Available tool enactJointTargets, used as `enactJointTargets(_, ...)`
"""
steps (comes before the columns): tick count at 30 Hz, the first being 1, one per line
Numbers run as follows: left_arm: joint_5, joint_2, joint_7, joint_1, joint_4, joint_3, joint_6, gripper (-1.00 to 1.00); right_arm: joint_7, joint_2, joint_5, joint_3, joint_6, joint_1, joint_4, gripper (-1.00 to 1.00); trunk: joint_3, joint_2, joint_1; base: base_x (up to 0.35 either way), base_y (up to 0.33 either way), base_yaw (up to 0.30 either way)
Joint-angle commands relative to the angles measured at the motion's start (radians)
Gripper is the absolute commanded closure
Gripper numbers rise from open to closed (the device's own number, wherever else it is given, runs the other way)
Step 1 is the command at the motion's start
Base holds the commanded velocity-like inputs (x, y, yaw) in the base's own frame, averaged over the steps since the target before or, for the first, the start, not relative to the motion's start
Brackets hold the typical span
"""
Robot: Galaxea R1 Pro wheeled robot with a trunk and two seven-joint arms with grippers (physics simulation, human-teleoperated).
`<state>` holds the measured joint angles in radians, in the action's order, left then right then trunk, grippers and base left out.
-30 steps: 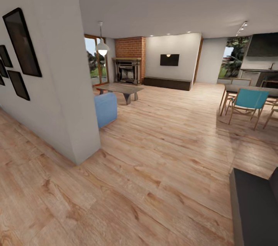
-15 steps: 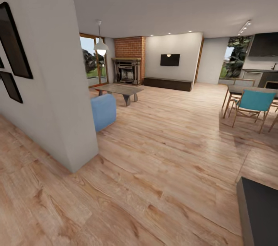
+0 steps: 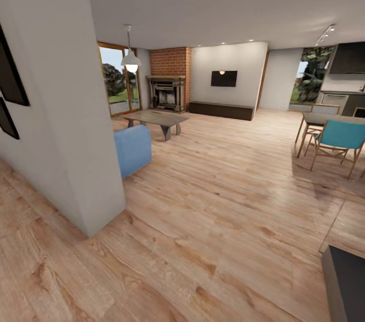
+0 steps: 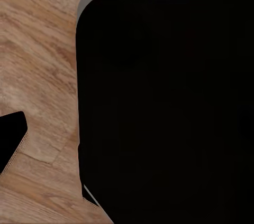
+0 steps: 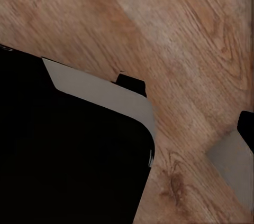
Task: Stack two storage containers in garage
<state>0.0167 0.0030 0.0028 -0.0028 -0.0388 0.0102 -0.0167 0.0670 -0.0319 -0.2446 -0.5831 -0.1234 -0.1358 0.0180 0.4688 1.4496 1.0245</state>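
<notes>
Living room (image 3: 213, 170) ahead: blue sofa (image 3: 133, 149) (partly behind wall corner (image 3: 86, 150))

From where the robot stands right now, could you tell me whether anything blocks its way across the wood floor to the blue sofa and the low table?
A white wall corner juts out on the left and hides most of the blue sofa. To its right the wood floor runs open to the low table. No containers are in sight.
</notes>
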Motion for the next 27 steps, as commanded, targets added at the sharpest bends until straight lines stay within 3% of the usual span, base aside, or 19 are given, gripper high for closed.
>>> enactJointTargets(1,0.002,0.000,0.000,0.000,0.000,0.001,-0.002,-1.00,0.002,0.000,-0.009,-0.008,-0.004,-0.001,0.002,-1.00,0.001,0.000,0.001,0.322,0.000,0.000)
enactJointTargets(27,0.002,0.000,0.000,0.000,0.000,0.001,-0.002,-1.00,0.002,-0.002,-0.009,-0.008,-0.004,-0.001,0.002,-1.00,0.001,0.000,0.001,0.322,0.000,0.000)
